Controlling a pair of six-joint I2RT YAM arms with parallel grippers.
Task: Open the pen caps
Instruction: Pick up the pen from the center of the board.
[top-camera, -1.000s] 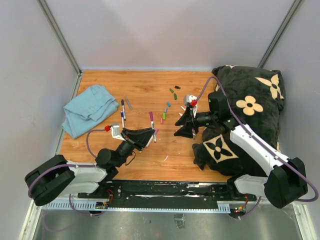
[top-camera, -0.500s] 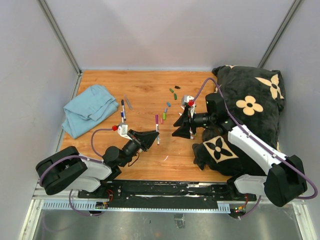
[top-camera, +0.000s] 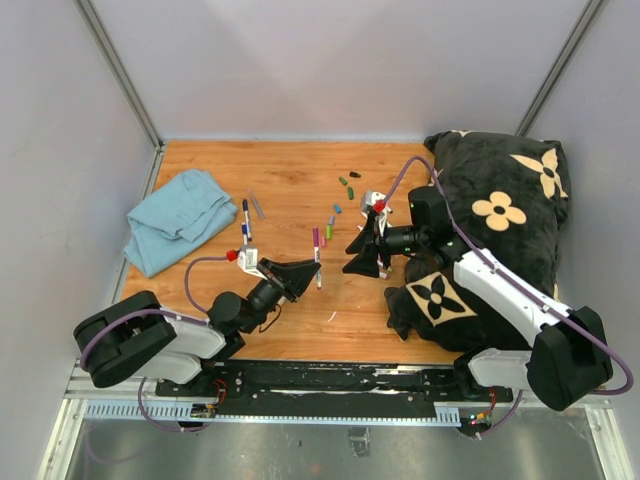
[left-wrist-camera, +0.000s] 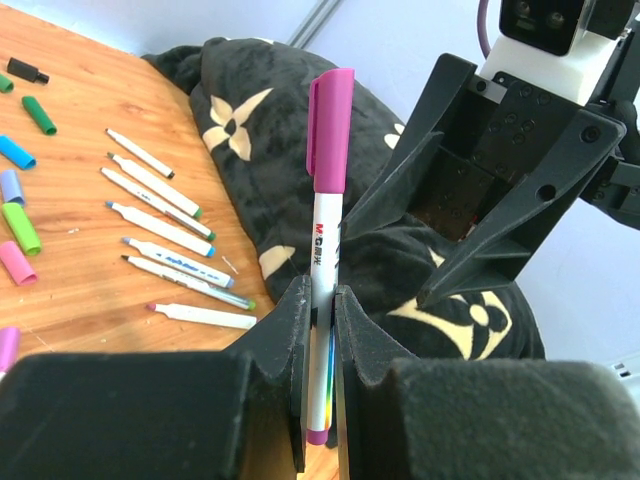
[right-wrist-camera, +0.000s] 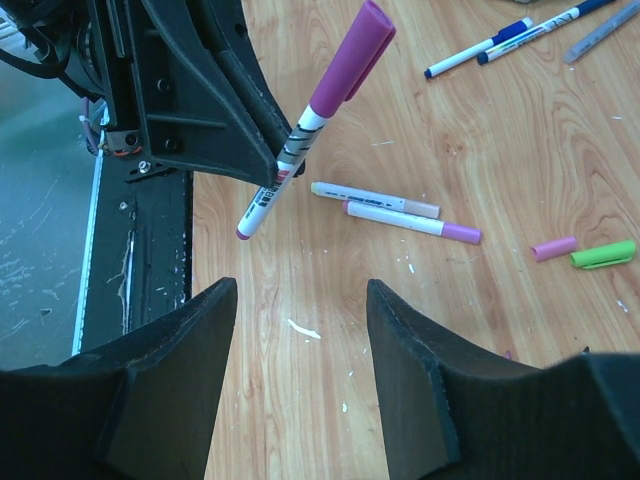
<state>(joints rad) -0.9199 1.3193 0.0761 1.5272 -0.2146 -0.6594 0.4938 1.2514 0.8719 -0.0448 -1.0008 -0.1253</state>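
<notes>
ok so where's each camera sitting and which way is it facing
top external: above and behind the arm bases, looking down on the wooden table; both arms, left gripper and right gripper show.
left wrist: on that wrist, facing the right gripper and black flowered cushion; its fingers clamp a white marker with purple cap.
right wrist: on that wrist, looking down at the left gripper; its open fingers show.
shared: all three show that marker.

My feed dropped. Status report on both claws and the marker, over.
Left claw shut on slim white marker. Purple plastic cap still on. Right claw open, empty, facing it. Nothing between them.
</notes>
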